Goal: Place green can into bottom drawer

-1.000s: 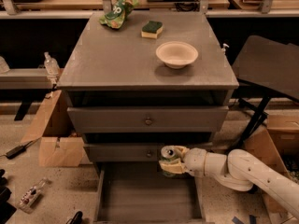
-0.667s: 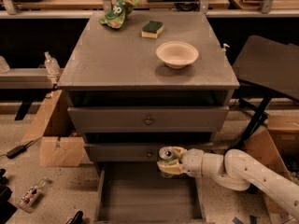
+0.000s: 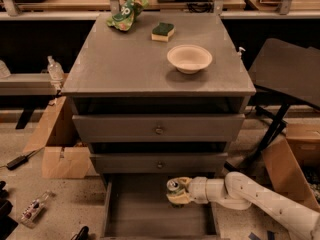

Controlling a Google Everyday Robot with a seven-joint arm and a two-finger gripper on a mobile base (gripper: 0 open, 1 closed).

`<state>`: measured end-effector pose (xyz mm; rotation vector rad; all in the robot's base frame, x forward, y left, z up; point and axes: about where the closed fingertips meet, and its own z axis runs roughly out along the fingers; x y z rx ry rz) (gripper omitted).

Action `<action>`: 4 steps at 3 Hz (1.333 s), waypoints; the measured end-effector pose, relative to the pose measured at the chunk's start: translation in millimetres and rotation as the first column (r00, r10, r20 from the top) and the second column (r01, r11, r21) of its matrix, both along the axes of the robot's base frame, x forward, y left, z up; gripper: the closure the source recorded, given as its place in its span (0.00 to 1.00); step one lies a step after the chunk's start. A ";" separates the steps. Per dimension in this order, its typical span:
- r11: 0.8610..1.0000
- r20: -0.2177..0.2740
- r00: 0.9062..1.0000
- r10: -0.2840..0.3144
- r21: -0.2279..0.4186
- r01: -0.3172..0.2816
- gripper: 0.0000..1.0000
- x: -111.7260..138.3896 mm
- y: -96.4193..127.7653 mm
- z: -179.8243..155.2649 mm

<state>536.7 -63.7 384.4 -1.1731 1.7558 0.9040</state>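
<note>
Jaws are pinched around the green can (image 3: pixel 173 186), which is held by the gripper (image 3: pixel 177 192) over the right rear of the open bottom drawer (image 3: pixel 145 210). A low, upright release is advised, clear of the side wall.

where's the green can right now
In the camera view, the green can is held by the gripper, low and just right of centre, over the back of the open bottom drawer, below the middle drawer.
</note>
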 end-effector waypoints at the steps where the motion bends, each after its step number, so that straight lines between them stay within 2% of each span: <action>1: 0.997 -0.009 0.998 0.056 -0.053 -0.056 1.00 7.3 2.1 -53.1; 2: 0.993 -0.024 0.996 0.089 -0.081 -0.091 1.00 20.8 8.2 -101.8; 3: 0.994 -0.028 0.998 0.059 -0.092 -0.061 1.00 33.2 -0.5 -135.7; 4: 0.995 -0.019 0.999 -0.050 -0.089 0.048 1.00 39.4 -29.3 -165.9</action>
